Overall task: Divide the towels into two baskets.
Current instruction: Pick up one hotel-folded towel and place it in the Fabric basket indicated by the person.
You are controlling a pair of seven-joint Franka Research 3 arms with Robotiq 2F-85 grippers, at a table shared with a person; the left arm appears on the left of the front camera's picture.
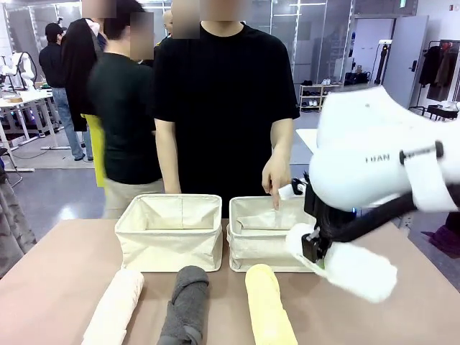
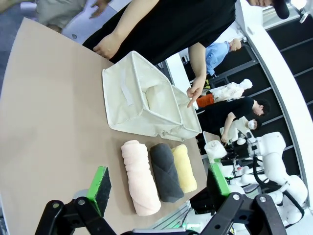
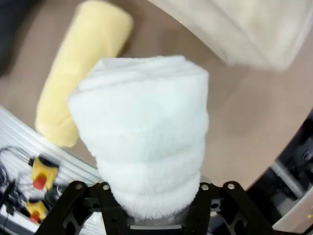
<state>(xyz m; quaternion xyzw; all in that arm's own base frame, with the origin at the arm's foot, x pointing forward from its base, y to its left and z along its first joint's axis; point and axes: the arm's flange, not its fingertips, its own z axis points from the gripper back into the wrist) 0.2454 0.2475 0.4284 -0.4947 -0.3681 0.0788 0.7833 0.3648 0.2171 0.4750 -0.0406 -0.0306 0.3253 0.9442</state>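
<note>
1. Our right gripper (image 1: 314, 248) is clamped on the white towel (image 1: 352, 269), gripping it near one end. The roll hangs tilted, just beside the front corner of the right basket (image 1: 262, 251).
2. Our left gripper (image 2: 159, 180) is released, jaws wide, over the near side of the table (image 1: 57, 273).
3. We see the pink towel (image 1: 115, 305), dark grey towel (image 1: 187, 305) and yellow towel (image 1: 269, 309) lying side by side on the table in front of the baskets.
4. The left basket (image 1: 169, 248) sits right against the right basket. The person's hand (image 1: 277, 176) points one finger down into the right basket.

Grey floor (image 1: 50, 194), glass partitions (image 1: 323, 36) behind (coat rack (image 1: 442, 68) at right).
</note>
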